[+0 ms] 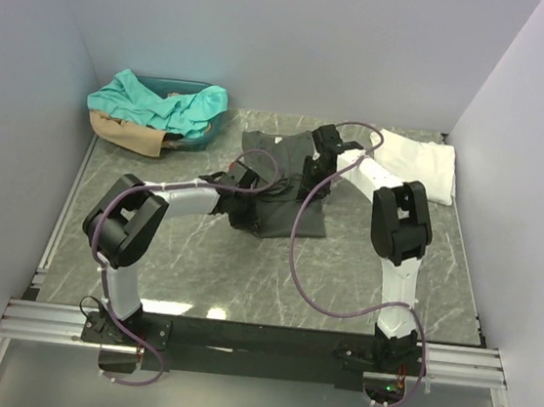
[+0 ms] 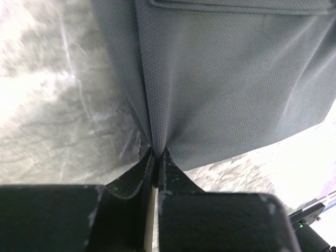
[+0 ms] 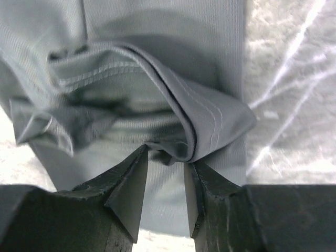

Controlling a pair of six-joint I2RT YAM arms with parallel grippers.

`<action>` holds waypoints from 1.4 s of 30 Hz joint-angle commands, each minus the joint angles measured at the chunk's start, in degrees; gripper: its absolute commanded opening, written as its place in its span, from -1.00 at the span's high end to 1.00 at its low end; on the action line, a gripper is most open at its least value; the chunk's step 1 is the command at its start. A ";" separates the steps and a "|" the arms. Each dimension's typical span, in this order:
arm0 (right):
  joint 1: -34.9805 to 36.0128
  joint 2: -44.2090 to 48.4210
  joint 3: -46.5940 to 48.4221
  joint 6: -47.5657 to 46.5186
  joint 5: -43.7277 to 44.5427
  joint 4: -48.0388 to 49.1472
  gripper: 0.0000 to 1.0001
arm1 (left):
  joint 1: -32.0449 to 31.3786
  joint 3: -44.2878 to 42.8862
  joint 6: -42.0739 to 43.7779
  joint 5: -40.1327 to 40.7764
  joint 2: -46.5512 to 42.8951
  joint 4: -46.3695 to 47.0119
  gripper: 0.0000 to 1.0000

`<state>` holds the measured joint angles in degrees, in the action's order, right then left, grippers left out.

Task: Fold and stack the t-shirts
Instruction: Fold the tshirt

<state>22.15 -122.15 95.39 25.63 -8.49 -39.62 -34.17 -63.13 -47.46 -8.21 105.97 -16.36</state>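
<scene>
1. While charcoal tee (image 1: 285, 220) lies on tabletop (image 1: 244, 274) near white tee (image 1: 419, 166), L hand (image 2: 157, 153) pinches its edge farther from white tee.
2. R hand (image 3: 165, 157) half-open, bunched fold at tips, nearer white tee.

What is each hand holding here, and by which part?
The left hand pinches the grey shirt by a crease at its edge. The right hand stands open at a bunched fold of the same shirt, not clamped on it.

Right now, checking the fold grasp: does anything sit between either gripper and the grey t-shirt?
Nothing visible. The left gripper pinches the grey t-shirt at its edge; the right gripper, jaws open, sits at a bunched fold.
</scene>
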 commanded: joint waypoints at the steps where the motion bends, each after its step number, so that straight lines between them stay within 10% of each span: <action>1: 0.70 -1.25 2.69 0.56 0.05 0.68 0.20 | -1.86 3.45 0.44 1.09 0.38 -4.65 0.89; 19: -0.71 -2.49 15.17 9.88 -2.23 1.83 0.37 | -5.99 12.33 -2.02 2.49 -3.58 -4.03 0.91; 31: 2.71 18.25 -15.73 4.17 -2.14 8.14 0.31 | -6.08 15.57 -4.92 7.06 -9.81 -5.97 0.87; 42: 11.32 12.03 -13.75 7.33 -5.39 10.61 0.30 | -6.08 19.45 -6.59 7.07 -14.74 -2.19 0.77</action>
<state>31.03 -107.92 78.22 31.99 -12.62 -31.33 -39.97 -45.80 -54.00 -3.66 91.20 -14.70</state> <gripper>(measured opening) 0.348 0.120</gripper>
